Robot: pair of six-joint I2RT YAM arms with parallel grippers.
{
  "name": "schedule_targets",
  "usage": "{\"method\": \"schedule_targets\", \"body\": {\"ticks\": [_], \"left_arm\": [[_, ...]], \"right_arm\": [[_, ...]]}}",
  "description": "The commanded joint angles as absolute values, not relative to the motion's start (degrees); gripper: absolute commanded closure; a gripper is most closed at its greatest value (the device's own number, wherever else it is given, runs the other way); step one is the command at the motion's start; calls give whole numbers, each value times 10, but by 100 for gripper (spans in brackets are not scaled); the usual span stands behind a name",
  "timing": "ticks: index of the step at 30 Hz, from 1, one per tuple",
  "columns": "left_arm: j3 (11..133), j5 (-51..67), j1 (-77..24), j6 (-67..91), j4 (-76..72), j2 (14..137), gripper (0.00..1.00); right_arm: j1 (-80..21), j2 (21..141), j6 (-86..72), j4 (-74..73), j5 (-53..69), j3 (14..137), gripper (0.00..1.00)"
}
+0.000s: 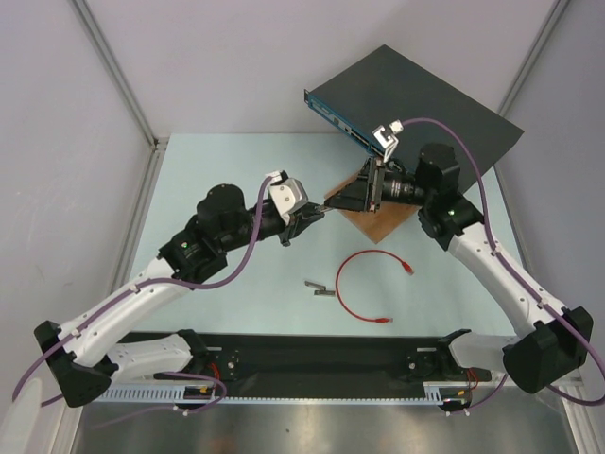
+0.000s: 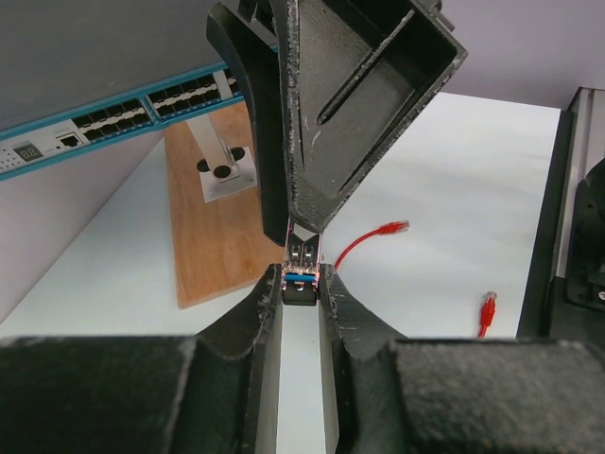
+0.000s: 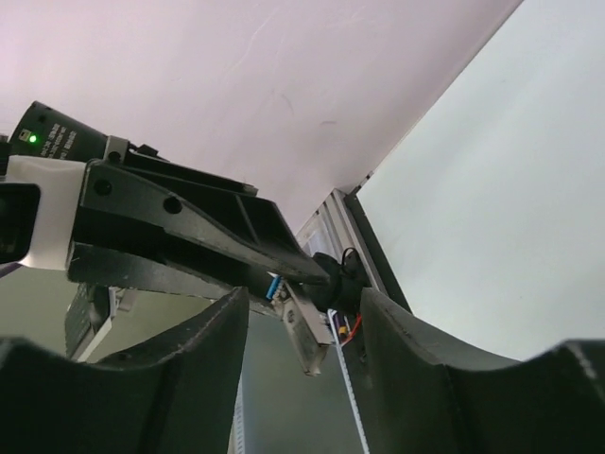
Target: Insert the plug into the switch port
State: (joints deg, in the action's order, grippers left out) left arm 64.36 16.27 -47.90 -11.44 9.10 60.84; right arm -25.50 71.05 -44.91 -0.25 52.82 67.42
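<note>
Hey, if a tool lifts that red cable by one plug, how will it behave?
The red cable lies in a loose curve, so probably floppy; the rest would likely dangle. It looks thin, so likely light, dragging easily across the table.

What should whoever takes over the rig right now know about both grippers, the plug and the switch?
Left gripper: shut on the transceiver plug, holding it in the air over the table.
Right gripper: open, fingers either side of the plug, not gripping it.
Switch: far right of the table, by the wooden board, ports facing the arms.
Done: plug is off the table, with both grippers at it.
Left: probably a handover to the right gripper, then insertion into a switch port.
A red patch cable lies loose nearby.
</note>
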Motion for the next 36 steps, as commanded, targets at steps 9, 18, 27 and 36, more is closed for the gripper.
{"method": "schedule_targets", "body": {"ticks": [9,18,27,36], "left_arm": [[628,141,-483,-120,51,608,100],[651,175,-484,-175,82,621,65],[664,165,-489,-188,91,633,70],[669,156,-493,-200,103,631,65]], "right_arm": [[-267,722,-449,26,574,705,82],[-267,729,-431,3,576,721,100],[-267,730,-428,-23,574,717,100],[-261,730,-413,-58,551,717,100]]}}
